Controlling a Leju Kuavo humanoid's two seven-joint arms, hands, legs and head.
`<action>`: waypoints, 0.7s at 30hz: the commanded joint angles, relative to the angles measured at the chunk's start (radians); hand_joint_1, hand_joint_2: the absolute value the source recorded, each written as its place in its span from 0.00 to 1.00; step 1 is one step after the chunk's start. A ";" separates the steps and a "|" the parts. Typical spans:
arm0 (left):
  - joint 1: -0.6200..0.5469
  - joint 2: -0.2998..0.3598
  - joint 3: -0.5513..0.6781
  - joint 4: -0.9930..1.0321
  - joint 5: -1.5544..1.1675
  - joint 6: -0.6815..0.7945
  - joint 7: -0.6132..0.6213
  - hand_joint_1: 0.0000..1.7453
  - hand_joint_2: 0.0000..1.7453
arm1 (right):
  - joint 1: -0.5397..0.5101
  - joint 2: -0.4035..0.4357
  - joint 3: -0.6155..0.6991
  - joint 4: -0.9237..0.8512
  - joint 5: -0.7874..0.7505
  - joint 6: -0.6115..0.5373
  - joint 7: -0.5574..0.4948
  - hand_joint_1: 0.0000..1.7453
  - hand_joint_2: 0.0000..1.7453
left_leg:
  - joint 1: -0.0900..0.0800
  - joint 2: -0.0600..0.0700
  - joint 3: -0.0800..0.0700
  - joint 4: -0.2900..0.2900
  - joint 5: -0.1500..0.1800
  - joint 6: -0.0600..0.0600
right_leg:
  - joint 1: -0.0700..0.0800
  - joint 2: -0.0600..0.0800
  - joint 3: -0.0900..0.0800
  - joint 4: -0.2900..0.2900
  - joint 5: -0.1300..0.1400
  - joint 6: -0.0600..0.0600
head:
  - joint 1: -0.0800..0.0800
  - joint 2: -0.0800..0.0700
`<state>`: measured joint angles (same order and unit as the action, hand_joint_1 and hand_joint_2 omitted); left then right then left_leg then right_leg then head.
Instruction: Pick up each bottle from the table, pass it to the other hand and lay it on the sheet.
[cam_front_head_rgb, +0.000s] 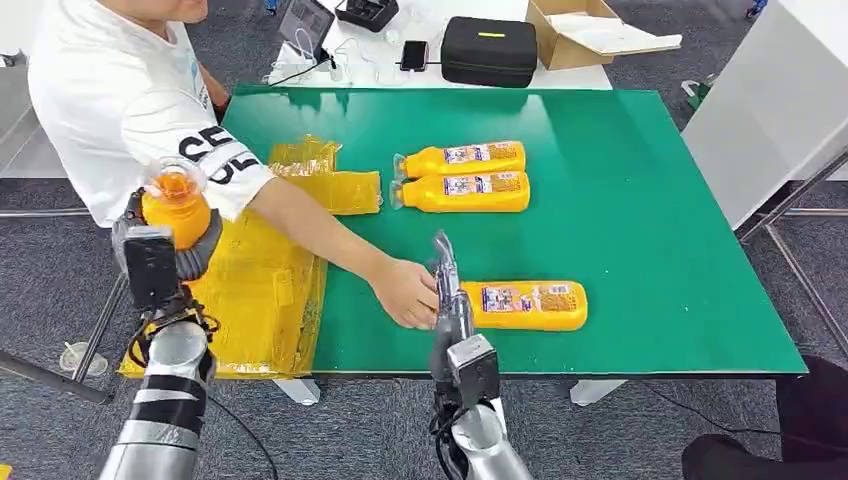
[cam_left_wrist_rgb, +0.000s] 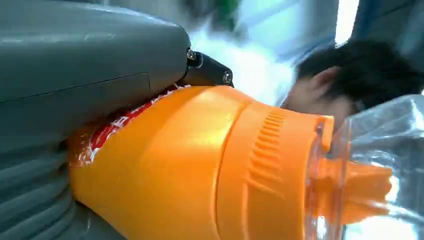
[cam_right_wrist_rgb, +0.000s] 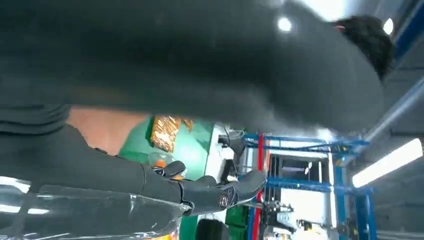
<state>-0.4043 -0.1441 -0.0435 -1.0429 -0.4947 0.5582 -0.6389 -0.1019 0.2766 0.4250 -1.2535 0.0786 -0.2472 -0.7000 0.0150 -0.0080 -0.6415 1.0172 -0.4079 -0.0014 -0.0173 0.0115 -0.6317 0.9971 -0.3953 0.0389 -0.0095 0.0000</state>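
Note:
My left hand (cam_front_head_rgb: 165, 248) grips an orange bottle (cam_front_head_rgb: 177, 212) upright, clear cap up, above the left edge of the yellow sheet (cam_front_head_rgb: 262, 290). Up close, that bottle (cam_left_wrist_rgb: 200, 165) lies against the grey hand (cam_left_wrist_rgb: 75, 75). Another orange bottle (cam_front_head_rgb: 528, 305) lies on the green table (cam_front_head_rgb: 640, 200) near the front edge. My right hand (cam_front_head_rgb: 447, 285) stands at its cap end with fingers (cam_right_wrist_rgb: 220, 192) stretched straight, holding nothing. A person's hand (cam_front_head_rgb: 405, 292) reaches in to the same spot, just left of my right hand. Two more bottles (cam_front_head_rgb: 465, 158) (cam_front_head_rgb: 468, 192) lie side by side mid-table.
The person (cam_front_head_rgb: 120, 90) in a white shirt leans in from the far left, arm across the sheet. A taped flap of the yellow sheet (cam_front_head_rgb: 330, 182) lies beside the two bottles. Behind the table are a black case (cam_front_head_rgb: 489, 50) and a cardboard box (cam_front_head_rgb: 590, 35).

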 joint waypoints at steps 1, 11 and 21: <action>-0.131 0.137 -0.071 0.389 -0.318 0.033 0.091 1.00 1.00 | -0.025 -0.034 0.002 0.007 -0.021 0.025 0.002 0.00 0.00 | 0.001 0.001 0.007 -0.002 -0.001 0.001 | 0.002 -0.001 0.007 -0.002 -0.001 -0.002 | 0.000 0.000; -0.115 0.179 -0.096 0.484 -0.381 -0.104 0.069 1.00 1.00 | -0.039 -0.025 -0.005 0.037 -0.027 0.068 0.002 0.00 0.00 | 0.000 0.002 0.003 -0.001 -0.001 0.000 | 0.001 0.000 0.003 -0.001 -0.001 -0.001 | 0.000 0.000; -0.109 0.190 -0.095 0.516 -0.374 -0.199 0.035 1.00 1.00 | -0.050 -0.015 -0.015 0.068 -0.033 0.085 0.002 0.00 0.00 | 0.000 0.001 0.002 0.000 -0.001 0.000 | 0.001 0.000 0.002 -0.001 0.000 -0.001 | 0.000 0.000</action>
<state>-0.4736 -0.0080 -0.0961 -0.6862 -0.8701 0.4722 -0.5635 -0.1037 0.2739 0.4215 -1.2627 0.0557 -0.1850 -0.7000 0.0150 -0.0076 -0.6424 1.0172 -0.4080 -0.0016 -0.0173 0.0117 -0.6327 0.9973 -0.3954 0.0388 -0.0095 0.0000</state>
